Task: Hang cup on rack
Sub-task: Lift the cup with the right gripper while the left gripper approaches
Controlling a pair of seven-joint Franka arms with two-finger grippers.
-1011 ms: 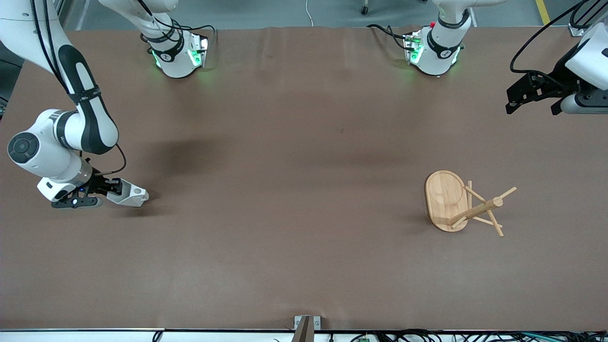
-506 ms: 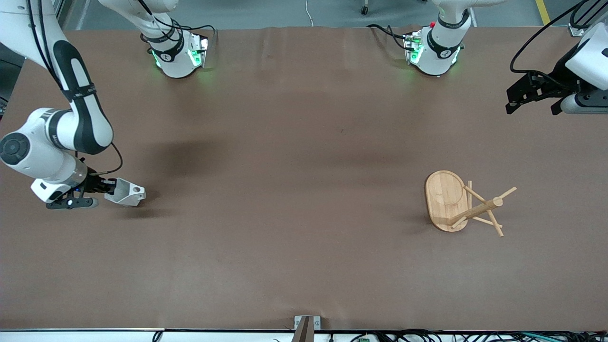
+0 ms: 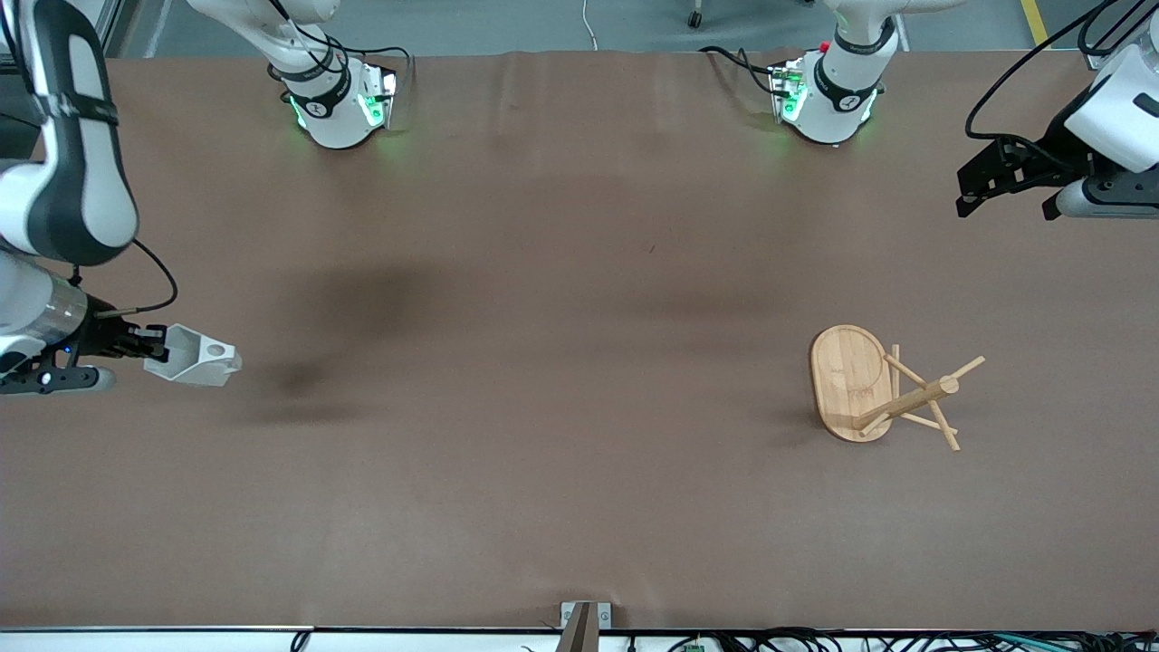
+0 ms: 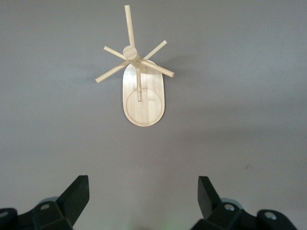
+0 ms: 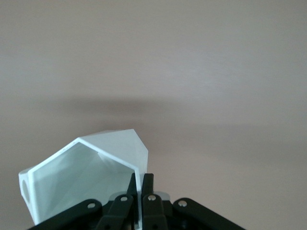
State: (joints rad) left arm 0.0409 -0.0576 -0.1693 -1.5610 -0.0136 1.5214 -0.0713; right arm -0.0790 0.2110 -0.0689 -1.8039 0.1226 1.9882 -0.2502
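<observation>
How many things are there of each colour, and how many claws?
White cup: 1, held in the right claw
Light wooden rack: 1
Black claws: 2, the left claw open and empty
Total: 4

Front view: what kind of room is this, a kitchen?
More likely a robot lab. Two arms are bolted to a bare brown table; cables run along its edge. The right end effector holds a cup, the left end effector waits, and a rack stands alone.
</observation>
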